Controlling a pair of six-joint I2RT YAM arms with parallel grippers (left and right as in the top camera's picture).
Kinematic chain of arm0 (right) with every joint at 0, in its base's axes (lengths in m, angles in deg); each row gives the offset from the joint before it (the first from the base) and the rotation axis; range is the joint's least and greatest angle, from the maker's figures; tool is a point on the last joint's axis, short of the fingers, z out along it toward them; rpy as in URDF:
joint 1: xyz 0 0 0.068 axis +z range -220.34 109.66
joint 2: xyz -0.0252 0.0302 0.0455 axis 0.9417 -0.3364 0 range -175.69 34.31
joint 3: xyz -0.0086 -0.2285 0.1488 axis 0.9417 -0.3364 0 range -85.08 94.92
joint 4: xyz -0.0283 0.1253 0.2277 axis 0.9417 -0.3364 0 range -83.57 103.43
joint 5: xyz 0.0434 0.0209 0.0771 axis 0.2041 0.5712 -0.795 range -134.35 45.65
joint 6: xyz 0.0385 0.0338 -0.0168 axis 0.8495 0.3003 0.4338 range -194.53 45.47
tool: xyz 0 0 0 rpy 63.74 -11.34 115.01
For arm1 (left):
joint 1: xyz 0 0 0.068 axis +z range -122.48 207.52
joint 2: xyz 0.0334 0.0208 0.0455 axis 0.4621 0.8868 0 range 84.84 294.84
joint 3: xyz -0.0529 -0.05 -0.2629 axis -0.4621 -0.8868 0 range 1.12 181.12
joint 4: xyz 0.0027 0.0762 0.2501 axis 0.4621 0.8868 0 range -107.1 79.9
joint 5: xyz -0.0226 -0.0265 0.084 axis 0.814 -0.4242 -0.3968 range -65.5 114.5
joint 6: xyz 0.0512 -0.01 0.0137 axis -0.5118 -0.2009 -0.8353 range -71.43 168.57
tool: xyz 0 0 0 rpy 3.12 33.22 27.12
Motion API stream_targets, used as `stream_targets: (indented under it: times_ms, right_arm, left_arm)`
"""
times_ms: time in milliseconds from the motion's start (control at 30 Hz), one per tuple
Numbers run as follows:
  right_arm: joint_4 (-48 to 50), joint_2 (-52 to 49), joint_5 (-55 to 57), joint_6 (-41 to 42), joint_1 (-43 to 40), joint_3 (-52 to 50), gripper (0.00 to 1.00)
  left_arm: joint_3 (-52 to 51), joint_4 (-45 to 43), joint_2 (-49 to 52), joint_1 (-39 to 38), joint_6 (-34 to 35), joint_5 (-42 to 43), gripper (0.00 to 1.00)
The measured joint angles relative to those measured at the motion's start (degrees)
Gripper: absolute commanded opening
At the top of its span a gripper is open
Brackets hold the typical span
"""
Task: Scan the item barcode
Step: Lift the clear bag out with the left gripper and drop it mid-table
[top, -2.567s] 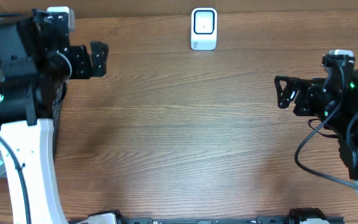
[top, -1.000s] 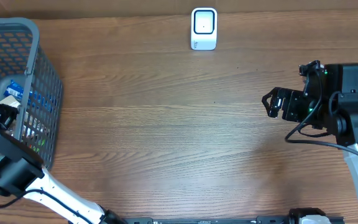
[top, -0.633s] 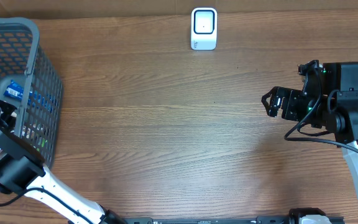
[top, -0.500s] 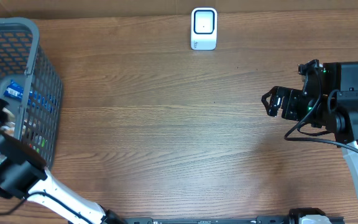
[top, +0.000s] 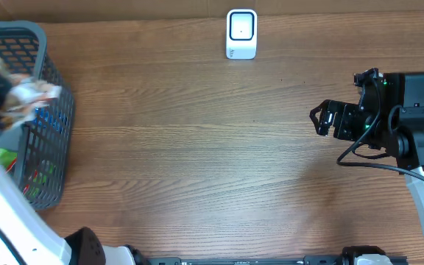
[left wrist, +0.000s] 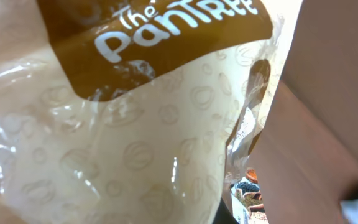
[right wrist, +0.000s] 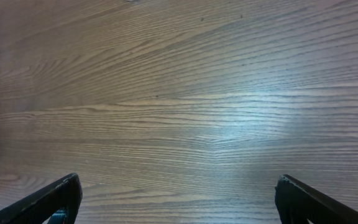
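Observation:
The item is a cream and brown snack bag (left wrist: 123, 124) that fills the left wrist view, its brown label reading "The Pantree". From overhead the bag (top: 34, 93) shows blurred above the grey basket's rim at the far left, with my left gripper (top: 6, 99) shut on it. The fingers themselves are hidden behind the bag. A white barcode scanner (top: 241, 33) stands at the table's back middle. My right gripper (top: 321, 119) hovers open over bare wood at the right, with nothing between its fingertips (right wrist: 67, 193).
The grey mesh basket (top: 57, 140) stands at the left edge and holds more packets, one of them green (top: 4, 158). Brown wooden tabletop (top: 197, 147) stretches between the basket, the scanner and the right arm.
My left gripper has shut on the bag inside the basket and lifted it up over the rim. The right arm has stayed still.

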Motion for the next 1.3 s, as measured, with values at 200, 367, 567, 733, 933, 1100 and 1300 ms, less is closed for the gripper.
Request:
stream_targets:
  times_ms: [200, 367, 567, 733, 933, 1100, 1300]
  right_arm:
    - [0.83, 0.00, 0.00, 0.02, 0.00, 0.00, 1.00]
    - [0.87, 0.00, 0.02, 0.02, 0.00, 0.00, 1.00]
    - [1.42, 0.00, 0.00, 0.17, 0.00, 0.00, 1.00]
    - [2.25, -0.09, 0.02, 1.16, 0.00, 0.00, 1.00]
    - [3.61, -2.16, -0.55, 3.45, 0.00, 0.00, 1.00]
    - [8.33, -5.55, -5.09, 4.37, 0.70, -0.02, 0.96]
    - [18.99, -9.01, -7.58, 6.25, 6.49, 0.02, 0.92]
  left_arm:
    - [-4.94, 0.42, 5.66, -17.25, 0.09, 2.75, 0.04]
    - [-10.58, -1.29, 12.57, -27.50, 0.59, 4.70, 0.04]
    - [-14.32, -4.02, 24.09, -36.61, 0.74, 8.50, 0.07]
    - [-14.88, -5.35, 33.59, -41.27, 1.22, 9.57, 0.40]
    - [-15.13, -5.86, 37.31, -43.63, 0.96, 10.03, 0.68]
    - [-9.75, -0.79, 37.31, -42.14, 0.48, 9.70, 0.69]
    - [7.63, 4.17, 35.10, -34.21, 0.46, 8.74, 0.72]
